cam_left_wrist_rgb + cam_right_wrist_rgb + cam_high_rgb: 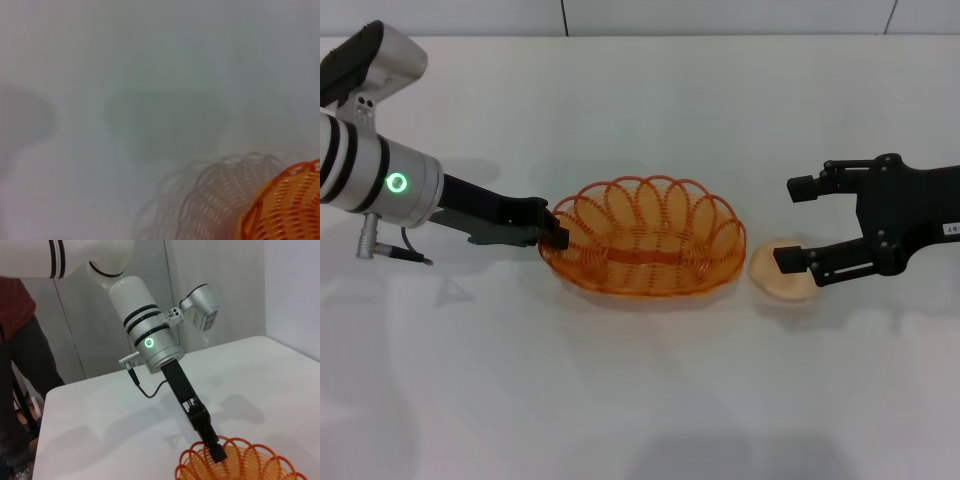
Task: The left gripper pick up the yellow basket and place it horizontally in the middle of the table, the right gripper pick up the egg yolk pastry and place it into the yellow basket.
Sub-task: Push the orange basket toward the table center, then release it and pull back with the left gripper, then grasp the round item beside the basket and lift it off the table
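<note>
While the oval orange-yellow wire basket (645, 240) sits mid-tabletop (640, 400), the black left hand (556, 234) pinches its rim; the black right hand (797, 224) hovers, fingers spread, one of them over the cream-tan round pastry (783, 279) beside it.

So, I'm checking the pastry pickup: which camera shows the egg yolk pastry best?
The head view: the egg yolk pastry lies right of the yellow basket, beneath one of the right gripper's open fingers. Neither wrist view shows it.

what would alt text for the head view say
On a white table, the left gripper grips the rim of a yellow basket at center. The right gripper, open, hovers with one finger above an egg yolk pastry lying beside the basket.
</note>
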Available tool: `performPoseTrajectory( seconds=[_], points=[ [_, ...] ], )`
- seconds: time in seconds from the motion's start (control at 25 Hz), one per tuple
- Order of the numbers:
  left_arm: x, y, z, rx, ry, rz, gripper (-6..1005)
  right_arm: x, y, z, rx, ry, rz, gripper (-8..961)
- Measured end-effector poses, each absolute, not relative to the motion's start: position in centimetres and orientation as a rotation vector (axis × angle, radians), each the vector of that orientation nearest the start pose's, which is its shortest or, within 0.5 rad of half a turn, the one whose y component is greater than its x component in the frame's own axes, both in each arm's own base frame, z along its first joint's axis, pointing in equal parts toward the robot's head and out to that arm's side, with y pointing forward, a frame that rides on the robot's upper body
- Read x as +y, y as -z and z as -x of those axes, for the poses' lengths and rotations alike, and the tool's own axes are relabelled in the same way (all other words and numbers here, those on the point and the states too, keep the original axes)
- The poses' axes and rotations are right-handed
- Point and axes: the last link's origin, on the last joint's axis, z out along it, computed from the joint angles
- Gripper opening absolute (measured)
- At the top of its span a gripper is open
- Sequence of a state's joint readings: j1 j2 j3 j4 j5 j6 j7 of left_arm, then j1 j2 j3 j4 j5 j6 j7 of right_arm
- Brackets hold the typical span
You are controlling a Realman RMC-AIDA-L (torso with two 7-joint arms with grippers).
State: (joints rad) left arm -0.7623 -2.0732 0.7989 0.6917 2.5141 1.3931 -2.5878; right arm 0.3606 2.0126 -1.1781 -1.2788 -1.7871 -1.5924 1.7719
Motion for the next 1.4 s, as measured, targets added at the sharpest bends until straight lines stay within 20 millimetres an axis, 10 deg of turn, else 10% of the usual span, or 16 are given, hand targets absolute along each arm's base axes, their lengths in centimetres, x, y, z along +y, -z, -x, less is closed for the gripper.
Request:
performPoseTrajectory(
  seconds=[0.72,1.16,1.4],
  points=[
    [38.2,1.1,24.2,-1.791,0.097,2.328,433,31.6,-4.1,-18.8,0.354,-0.507,2.907,763],
    [39.4,-6.3,24.9,-1.493,0.348,2.268,870,31.8,-4.2,-18.9,0.374,-0.509,2.896,759],
    [38.7,-9.6,24.4,-1.276,0.732,2.273,891,32.2,-4.1,-18.8,0.402,-0.511,2.874,757]
  ],
)
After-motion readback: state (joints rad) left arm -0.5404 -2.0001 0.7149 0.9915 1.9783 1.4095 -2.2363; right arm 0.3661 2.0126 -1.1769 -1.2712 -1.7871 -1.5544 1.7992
